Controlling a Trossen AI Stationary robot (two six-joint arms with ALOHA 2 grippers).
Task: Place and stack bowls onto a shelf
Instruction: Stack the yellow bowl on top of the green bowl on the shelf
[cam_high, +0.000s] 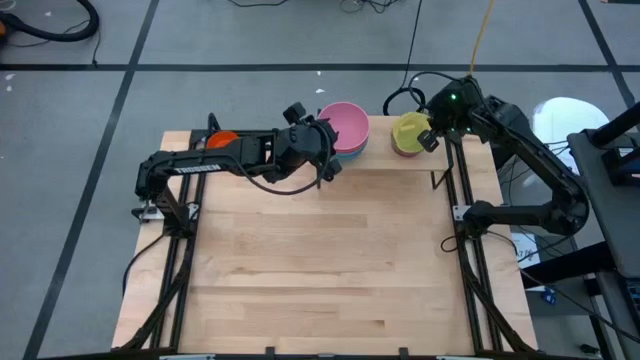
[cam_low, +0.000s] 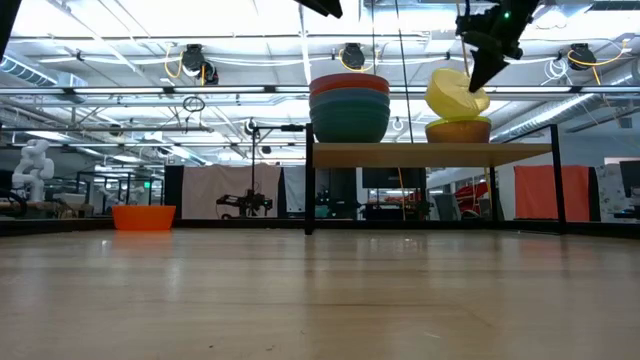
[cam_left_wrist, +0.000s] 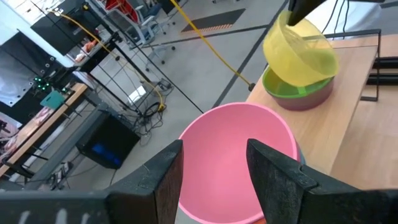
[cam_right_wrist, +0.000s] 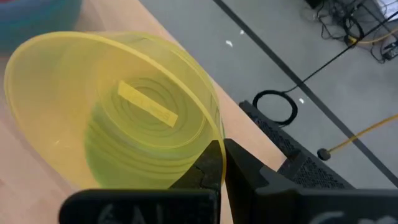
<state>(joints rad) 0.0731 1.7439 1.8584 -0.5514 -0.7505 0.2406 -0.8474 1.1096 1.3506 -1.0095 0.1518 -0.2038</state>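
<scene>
The shelf (cam_low: 430, 152) stands at the table's far edge. On its left part a pink bowl (cam_high: 345, 125) tops a stack (cam_low: 349, 108) with blue and teal bowls under it. My left gripper (cam_left_wrist: 214, 168) hovers open just above the pink bowl (cam_left_wrist: 239, 155) and touches nothing. On the shelf's right part a green bowl (cam_left_wrist: 292, 87) sits nested in a purple one. My right gripper (cam_high: 432, 137) is shut on a yellow bowl (cam_low: 455, 92) tilted over them. An orange bowl (cam_high: 222, 139) rests on the tabletop near the far left corner. My right gripper pinches the yellow bowl's rim (cam_right_wrist: 208, 134) between its two fingers, one inside the bowl and one outside. The fingers come from above, slanting down from the table's right. The bowl hangs tilted, its low side meeting the green bowl underneath.
The left arm (cam_high: 200, 165) stretches along the far left of the table toward the shelf. Black metal rails (cam_high: 470, 260) run down both table sides. Cables (cam_high: 405, 95) lie on the floor behind the shelf. The wide tabletop (cam_high: 330, 260) lies in front of the shelf.
</scene>
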